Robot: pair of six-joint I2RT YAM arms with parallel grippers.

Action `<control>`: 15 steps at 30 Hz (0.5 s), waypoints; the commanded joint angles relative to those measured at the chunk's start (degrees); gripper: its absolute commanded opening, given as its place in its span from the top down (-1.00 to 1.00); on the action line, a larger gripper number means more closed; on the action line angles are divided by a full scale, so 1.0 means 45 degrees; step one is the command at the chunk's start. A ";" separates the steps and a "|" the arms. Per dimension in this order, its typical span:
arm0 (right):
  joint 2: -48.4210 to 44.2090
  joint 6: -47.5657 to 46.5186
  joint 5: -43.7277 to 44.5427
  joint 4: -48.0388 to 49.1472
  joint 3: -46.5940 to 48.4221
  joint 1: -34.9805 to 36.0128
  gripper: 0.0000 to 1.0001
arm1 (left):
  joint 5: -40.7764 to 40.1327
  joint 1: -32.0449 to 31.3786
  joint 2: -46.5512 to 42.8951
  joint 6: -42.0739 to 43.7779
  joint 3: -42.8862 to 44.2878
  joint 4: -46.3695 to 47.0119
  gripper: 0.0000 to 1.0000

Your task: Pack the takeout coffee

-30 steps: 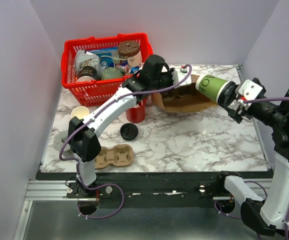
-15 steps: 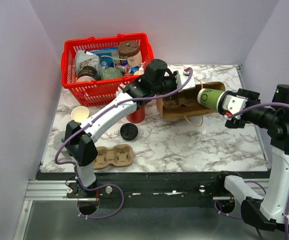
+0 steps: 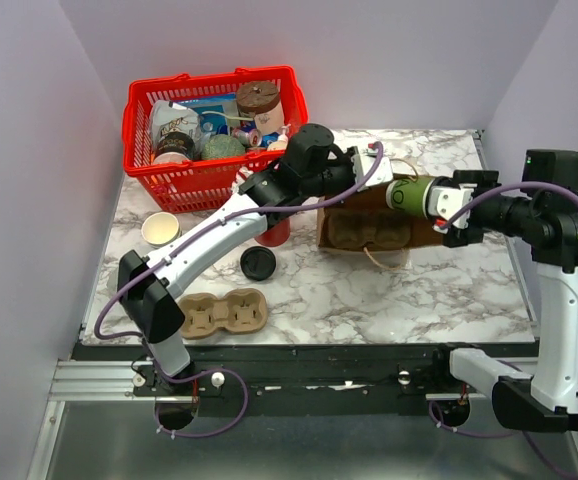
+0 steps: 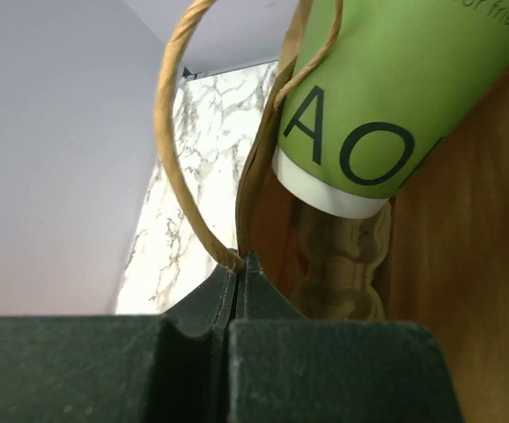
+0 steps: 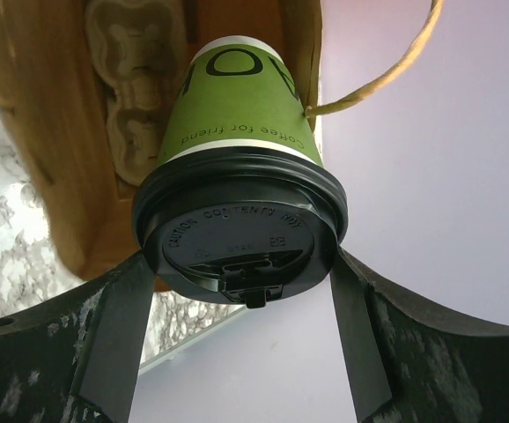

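Observation:
The takeout coffee (image 3: 407,193), a green cup with a black lid (image 5: 241,236), lies sideways in the air, its base pointing into the mouth of a brown paper bag (image 3: 421,232). My right gripper (image 3: 435,202) is shut on the lid from both sides, seen from behind in the right wrist view (image 5: 239,257). My left gripper (image 3: 355,178) is shut on the bag's top edge, where a twine handle (image 4: 171,132) joins it (image 4: 241,262). A moulded cup carrier (image 3: 364,232) lies inside the bag. The cup's white base (image 4: 329,189) hangs just above that carrier.
A red basket (image 3: 209,80) full of groceries stands at the back left. In front of it are a red cup (image 3: 274,230), a cream cup (image 3: 159,228), a loose black lid (image 3: 258,263) and a second cardboard carrier (image 3: 227,312) near the front edge.
My right gripper has carried the coffee left and down to the bag's mouth. The left gripper has moved the bag a little, and its opening faces the cup.

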 commanded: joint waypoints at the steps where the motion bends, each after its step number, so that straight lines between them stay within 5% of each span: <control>1: 0.0007 0.0383 0.0144 0.0325 0.0424 0.0147 0.99 | -0.1296 -0.0015 0.0290 0.1404 0.0594 0.1028 1.00; 7: -0.0187 0.0676 0.0300 0.0659 0.0131 0.0206 0.99 | -0.2020 0.0142 0.1327 0.2050 0.1982 0.1594 1.00; 15: -0.1125 0.0442 0.1021 0.1537 -0.1860 0.0557 0.99 | -0.1690 -0.0052 0.1211 0.2519 0.0424 0.2434 1.00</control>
